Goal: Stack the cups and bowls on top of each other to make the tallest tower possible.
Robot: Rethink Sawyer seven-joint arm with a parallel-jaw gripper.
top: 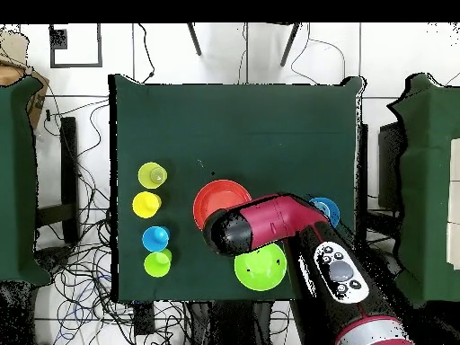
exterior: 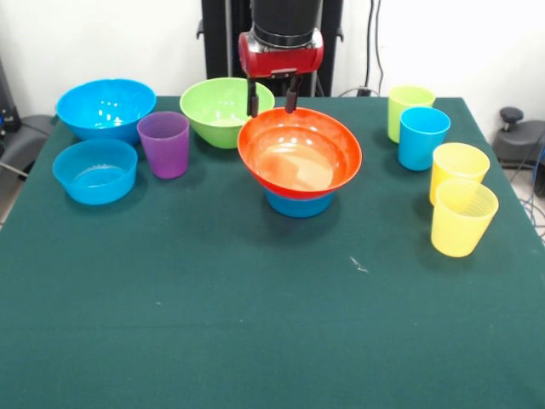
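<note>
Gripper point(exterior: 272, 100) is being held open w/ nothing between fingers, tips hanging just above far rim of orange bowl point(exterior: 299, 155) at frame center. Orange bowl is being carried tilted on small blue bowl point(exterior: 297, 204). Purple cup point(exterior: 164, 144) is standing apart at upper left, btwn large blue bowl point(exterior: 106, 107), another blue bowl point(exterior: 94, 171) & green bowl point(exterior: 223, 109). Green cup point(exterior: 408, 107), blue cup point(exterior: 422, 137) & two yellow cups point(exterior: 461, 210) are being kept at right.

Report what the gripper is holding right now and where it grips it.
Nothing is held. The gripper hangs open just above the far rim of the orange bowl, its fingers apart with nothing between them.
</note>
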